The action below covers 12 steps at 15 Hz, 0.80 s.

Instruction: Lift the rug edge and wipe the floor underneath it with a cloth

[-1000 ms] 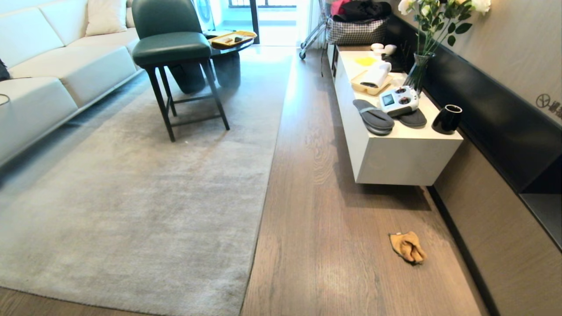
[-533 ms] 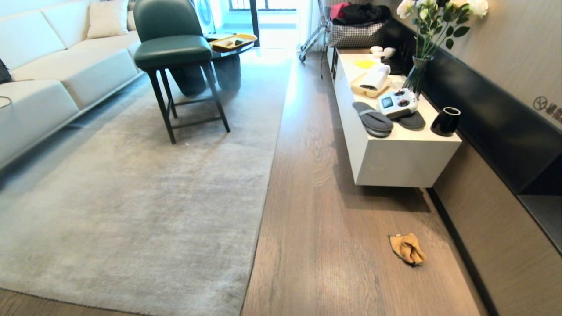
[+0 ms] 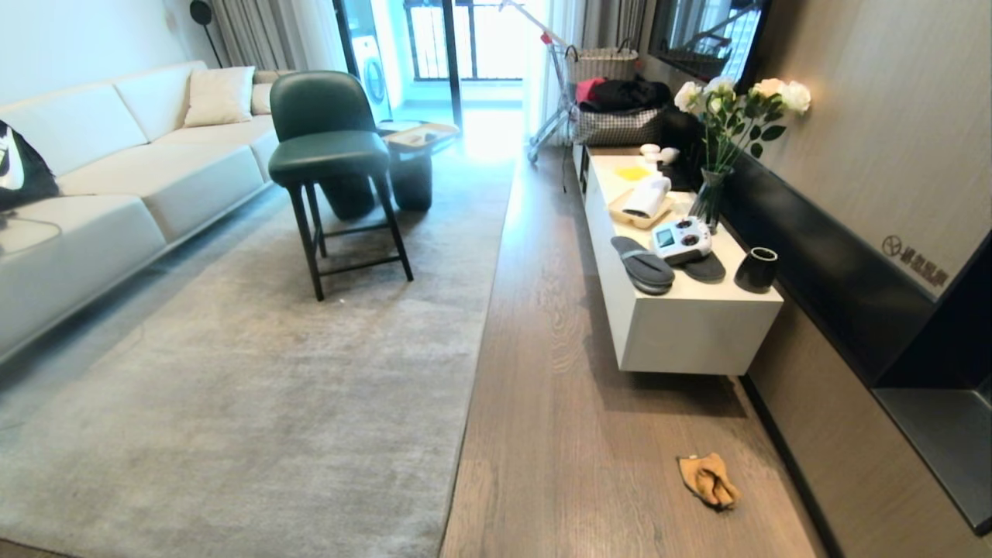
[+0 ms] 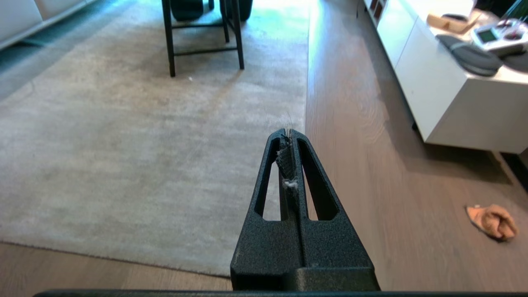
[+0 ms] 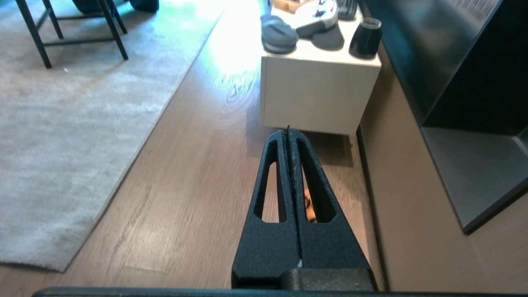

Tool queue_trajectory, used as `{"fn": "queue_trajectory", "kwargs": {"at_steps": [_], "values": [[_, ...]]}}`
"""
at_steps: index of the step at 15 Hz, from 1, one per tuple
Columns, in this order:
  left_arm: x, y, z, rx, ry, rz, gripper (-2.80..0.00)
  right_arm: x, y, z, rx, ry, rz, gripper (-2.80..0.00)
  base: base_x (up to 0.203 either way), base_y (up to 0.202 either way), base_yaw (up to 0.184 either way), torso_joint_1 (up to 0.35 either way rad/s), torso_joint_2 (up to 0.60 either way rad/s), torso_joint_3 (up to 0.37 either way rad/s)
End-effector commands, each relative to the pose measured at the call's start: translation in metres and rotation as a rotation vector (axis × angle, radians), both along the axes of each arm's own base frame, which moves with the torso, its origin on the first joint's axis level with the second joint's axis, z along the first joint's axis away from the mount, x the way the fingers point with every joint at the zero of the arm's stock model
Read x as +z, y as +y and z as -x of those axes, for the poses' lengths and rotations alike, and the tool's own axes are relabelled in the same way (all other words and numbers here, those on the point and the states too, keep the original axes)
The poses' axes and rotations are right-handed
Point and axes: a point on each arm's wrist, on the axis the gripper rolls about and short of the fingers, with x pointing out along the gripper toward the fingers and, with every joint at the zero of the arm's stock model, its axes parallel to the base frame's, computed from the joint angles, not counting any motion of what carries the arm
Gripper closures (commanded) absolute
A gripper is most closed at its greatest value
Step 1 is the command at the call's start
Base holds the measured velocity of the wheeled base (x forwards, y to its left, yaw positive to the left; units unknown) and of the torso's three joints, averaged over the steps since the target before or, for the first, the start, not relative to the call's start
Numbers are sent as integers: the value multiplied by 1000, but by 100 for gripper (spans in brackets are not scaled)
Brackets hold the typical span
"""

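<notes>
Both my left gripper point(image 4: 290, 134) and right gripper point(image 5: 288, 131) are pinched shut, holding nothing. Nearby on the floor point(image 3: 566, 434) lies the cloth point(image 3: 707, 480), soft and light. Farther left, the rug edge point(image 3: 474, 403) looks floppy; I'd grab its corner.

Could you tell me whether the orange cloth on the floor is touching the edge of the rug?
Apart. The head view shows the cloth lying near the wall, with bare floor between it and the rug edge.

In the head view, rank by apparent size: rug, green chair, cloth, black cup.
1. rug
2. green chair
3. cloth
4. black cup
</notes>
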Motion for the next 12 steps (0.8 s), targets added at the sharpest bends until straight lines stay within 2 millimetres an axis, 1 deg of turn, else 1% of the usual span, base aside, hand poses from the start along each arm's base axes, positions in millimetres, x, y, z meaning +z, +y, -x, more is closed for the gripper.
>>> {"fn": "queue_trajectory", "kwargs": {"at_steps": [1, 4, 12], "values": [[0, 0, 0, 0, 0, 1, 0, 0, 0, 0, 1, 1, 1, 0, 0, 0, 0, 30, -440, -204], [0, 0, 0, 0, 0, 1, 0, 0, 0, 0, 1, 1, 1, 0, 0, 0, 0, 50, -458, -186], [0, 0, 0, 0, 0, 1, 0, 0, 0, 0, 1, 1, 1, 0, 0, 0, 0, 129, -483, -163]]}}
